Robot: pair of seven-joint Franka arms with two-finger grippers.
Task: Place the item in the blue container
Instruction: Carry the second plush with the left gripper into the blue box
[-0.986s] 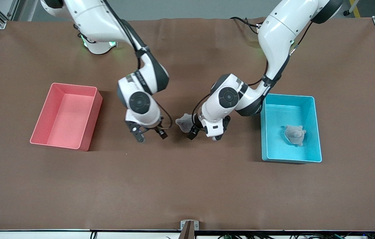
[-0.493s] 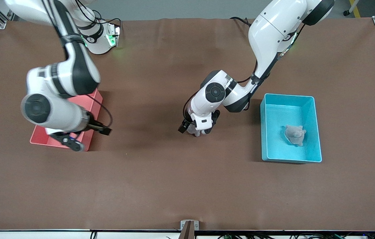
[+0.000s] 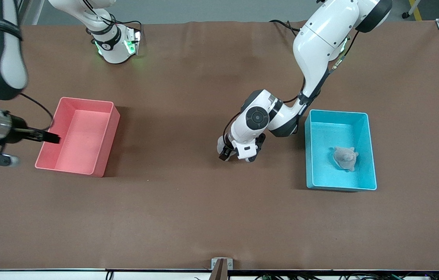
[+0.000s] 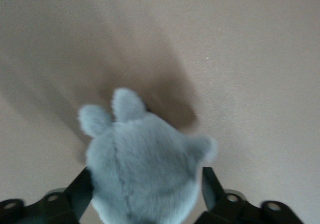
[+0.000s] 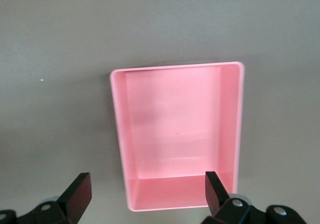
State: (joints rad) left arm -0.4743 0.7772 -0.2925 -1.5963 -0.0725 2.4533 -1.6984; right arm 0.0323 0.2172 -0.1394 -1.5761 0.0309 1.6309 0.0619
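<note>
Left claw (image 3: 236,155), seen from the front, closes around a grey plush toy (image 3: 221,146) over the brown surface (image 3: 188,210), beside the light-blue rectangular plastic bin (image 3: 372,155). Left wrist view: soft fur (image 4: 142,174) could slip. Right wrist view: right claw (image 5: 145,194), spread empty, moves above the pink plastic bin (image 5: 177,134).

fuzzy plush toy (image 4: 145,169) | blue container (image 3: 371,155) smooth plastic (matt)
</note>
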